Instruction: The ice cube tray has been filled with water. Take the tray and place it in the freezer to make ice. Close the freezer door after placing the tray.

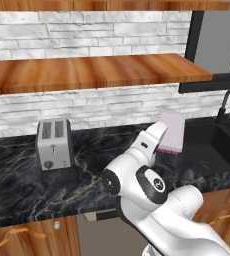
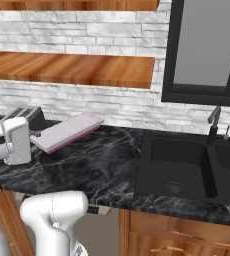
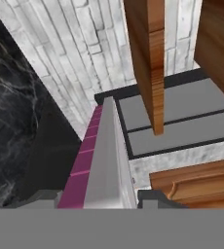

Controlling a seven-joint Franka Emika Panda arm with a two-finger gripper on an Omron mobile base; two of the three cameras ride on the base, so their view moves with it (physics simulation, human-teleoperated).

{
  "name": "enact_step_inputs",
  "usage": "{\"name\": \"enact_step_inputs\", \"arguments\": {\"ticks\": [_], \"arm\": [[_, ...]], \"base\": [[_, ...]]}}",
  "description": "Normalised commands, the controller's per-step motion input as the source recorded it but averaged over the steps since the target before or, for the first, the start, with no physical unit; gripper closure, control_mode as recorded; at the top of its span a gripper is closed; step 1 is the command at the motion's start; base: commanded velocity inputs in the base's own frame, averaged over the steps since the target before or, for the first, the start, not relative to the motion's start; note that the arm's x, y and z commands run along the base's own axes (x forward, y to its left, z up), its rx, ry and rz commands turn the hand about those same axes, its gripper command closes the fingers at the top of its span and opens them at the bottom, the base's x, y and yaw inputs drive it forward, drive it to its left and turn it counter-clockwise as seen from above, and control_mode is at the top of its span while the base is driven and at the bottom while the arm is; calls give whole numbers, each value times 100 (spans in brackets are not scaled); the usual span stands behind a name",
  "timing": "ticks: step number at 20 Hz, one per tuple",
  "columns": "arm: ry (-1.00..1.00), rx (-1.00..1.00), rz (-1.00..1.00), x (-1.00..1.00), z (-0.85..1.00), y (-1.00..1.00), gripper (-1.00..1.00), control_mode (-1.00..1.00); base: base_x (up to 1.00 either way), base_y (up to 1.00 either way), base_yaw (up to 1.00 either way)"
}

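Gripping the ice cube tray (image 3: 102, 165), my hand (image 3: 102, 199) has one dark fingertip (image 3: 155, 197) on each side of the slab, and in the hand view the tray runs straight out from between them. From there I see it edge on: a pale grey face in the middle and a row of magenta cells along one side. Its far end points toward the white brick wall (image 3: 60, 53) and the dark window frame.

In the left base view the tray (image 1: 171, 132) sits just beyond the end of my white arm (image 1: 149, 145), tilted, with its far end higher than the near one. It appears lifted off the black marble table (image 1: 22, 185), though the arm hides the near end and I cannot see the grip itself from this side. In the right base view the tray (image 2: 67, 131) stretches from my hand (image 2: 31, 136) at the left toward the wall, pale pinkish on top with a darker pink rim, and it slopes upward away from the hand.

A silver toaster (image 1: 54, 144) stands on the table well to the left of the tray in the left base view. To the right of the tray lies the black sink (image 2: 179, 167) with its dark tap (image 2: 213, 124), under the window. Two wooden shelves (image 1: 87, 72) hang on the wall above.
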Motion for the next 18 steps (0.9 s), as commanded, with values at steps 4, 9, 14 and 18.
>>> {"name": "enact_step_inputs", "arguments": {"ticks": [4,9,14,18], "arm": [[0,0,0,0,0,0,100,100],[0,0,0,0,0,0,100,100],[0,0,0,0,0,0,100,100],[0,0,0,0,0,0,100,100]], "base": [[-12,0,0],[-81,0,0],[-100,-4,-4],[-92,-32,-19]]}}
